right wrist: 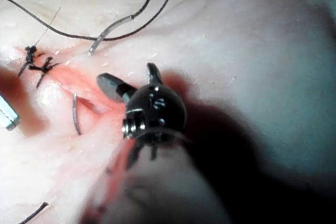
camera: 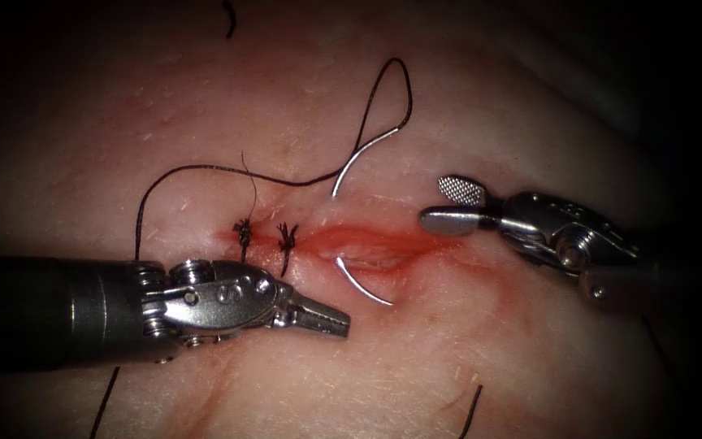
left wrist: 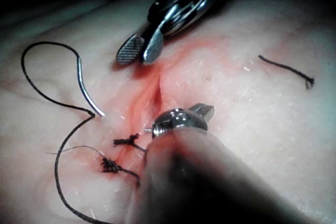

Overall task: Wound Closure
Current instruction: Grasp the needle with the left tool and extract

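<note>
The curved needle (camera: 365,286) is stuck through the tissue (camera: 448,349) across the open cut (camera: 367,244), between the two hands, and neither hand holds it. Its black thread (camera: 387,97) loops away. Two knots (camera: 266,236) sit just above the left hand (camera: 331,319).

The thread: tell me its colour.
The thread is black, plainest in the endoscope view, where it trails from the needle across the tissue.

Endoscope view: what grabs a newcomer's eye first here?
The curved needle sits through the tissue across the open cut: its thread end rises above the cut, its tip emerges below, and neither tool holds it. The right tool hovers with jaws open at the cut's right end; the left tool, jaws shut and empty, lies below the two knots.
</note>
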